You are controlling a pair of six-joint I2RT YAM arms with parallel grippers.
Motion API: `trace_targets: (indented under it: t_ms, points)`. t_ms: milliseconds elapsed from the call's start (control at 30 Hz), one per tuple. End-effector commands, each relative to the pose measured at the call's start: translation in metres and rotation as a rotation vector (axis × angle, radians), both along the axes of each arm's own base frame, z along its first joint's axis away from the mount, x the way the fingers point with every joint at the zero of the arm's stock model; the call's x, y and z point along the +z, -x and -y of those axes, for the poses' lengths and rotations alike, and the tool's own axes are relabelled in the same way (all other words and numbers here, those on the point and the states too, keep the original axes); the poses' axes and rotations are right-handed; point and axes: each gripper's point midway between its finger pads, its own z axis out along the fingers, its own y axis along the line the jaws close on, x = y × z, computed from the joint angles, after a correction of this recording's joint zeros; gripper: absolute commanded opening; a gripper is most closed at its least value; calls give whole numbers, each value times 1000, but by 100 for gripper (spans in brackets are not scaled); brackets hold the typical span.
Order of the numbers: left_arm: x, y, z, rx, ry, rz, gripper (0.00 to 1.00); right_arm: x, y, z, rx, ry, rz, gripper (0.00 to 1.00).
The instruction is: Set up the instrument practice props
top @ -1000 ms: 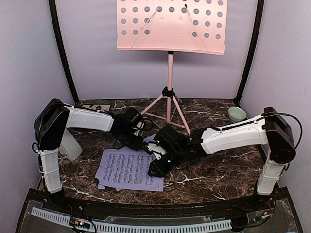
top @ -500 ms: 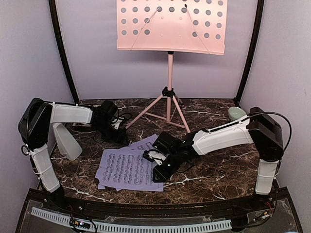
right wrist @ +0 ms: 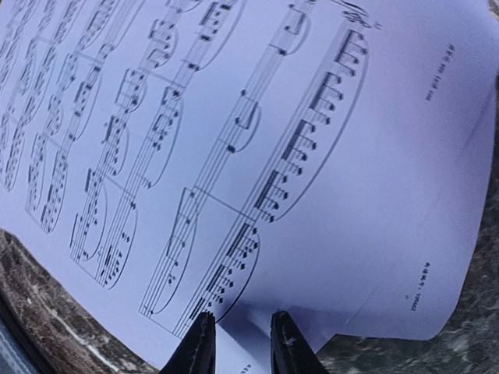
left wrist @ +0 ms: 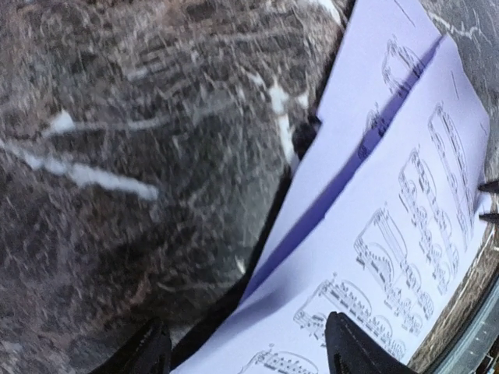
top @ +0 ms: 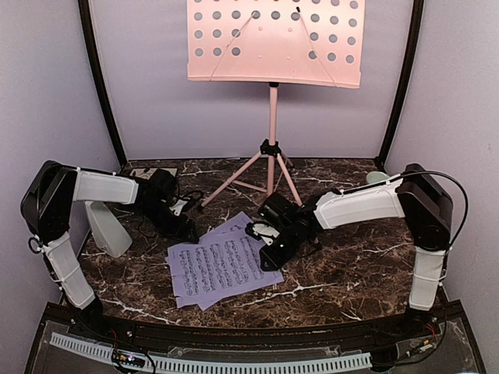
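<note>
The pink music stand point(top: 274, 39) stands at the back centre on thin tripod legs. The lavender sheet-music pages point(top: 222, 265) lie fanned on the marble table and also show in the right wrist view point(right wrist: 257, 117) and the left wrist view point(left wrist: 390, 234). My right gripper point(top: 270, 255) sits at their right edge. Its jaws point(right wrist: 243, 339) are nearly together on the lifted edge of the top page. My left gripper point(top: 185, 228) is open at the pages' far left corner, one fingertip point(left wrist: 347, 339) over the paper. The grey pyramid metronome point(top: 105, 230) stands at the left, behind my left arm.
A pale-green bowl point(top: 375, 177) peeks out behind my right arm at the back right. A floral tile point(top: 146, 170) lies at the back left. Black frame posts and lavender walls close in the sides and back.
My right gripper drew back to the right, and the pages turned and slid right and farther back with it. My left arm pulled back to the left.
</note>
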Motion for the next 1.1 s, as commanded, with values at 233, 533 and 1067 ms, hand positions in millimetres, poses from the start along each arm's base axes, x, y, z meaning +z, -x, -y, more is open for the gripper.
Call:
trace_targets:
  t_ms: [233,533,1067]
  points:
    - [27,71,14,-78,226,-127,56,2,-33,-2,24,71,114,26]
    - [54,43,34,-87,321,-40,51,45,-50,-23,39,-3,205,27]
    - [60,-19,100,-196,442,-11,54,30,27,-11,-53,-81,32,25]
